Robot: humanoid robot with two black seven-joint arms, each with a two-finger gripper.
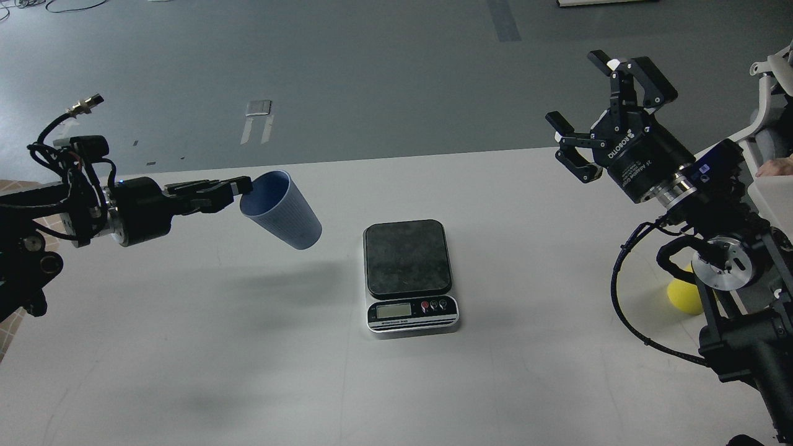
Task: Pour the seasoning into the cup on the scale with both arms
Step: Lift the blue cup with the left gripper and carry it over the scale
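My left gripper (243, 186) is shut on the rim of the dusty-blue ribbed cup (284, 210). It holds the cup tilted in the air above the table, left of the scale (409, 275). The scale stands at the table's middle with its dark platform bare and its display toward me. My right gripper (591, 105) is open and empty, raised above the table's far right edge. Of the yellow seasoning bottle only a rounded bit (681, 296) shows behind my right arm.
The white table (248, 359) has a far edge just behind the scale, with grey floor beyond. A tan checked object (5, 325) sits at the left edge. My right arm's cables and joints (718, 266) fill the right side.
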